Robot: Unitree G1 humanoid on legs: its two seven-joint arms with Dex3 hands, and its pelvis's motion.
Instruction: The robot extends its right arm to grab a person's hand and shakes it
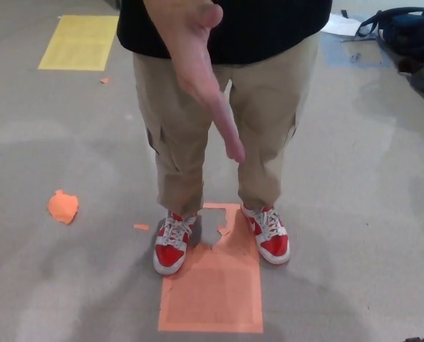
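Grey concrete floor (368, 214) with mottled wear. Below the person's outstretched hand (197, 68), a torn orange floor patch (215, 285). Lower left of the hand, a loose orange scrap (63, 206). Upper left, a yellow floor rectangle (79, 41). Far upper right, a dark blue bag (407, 32) beside white paper (343, 26).

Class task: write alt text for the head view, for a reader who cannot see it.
A person's hand reaches toward the camera, open for a handshake. The person wears khaki trousers and red-and-white sneakers, standing on an orange floor patch. No robot hand shows.
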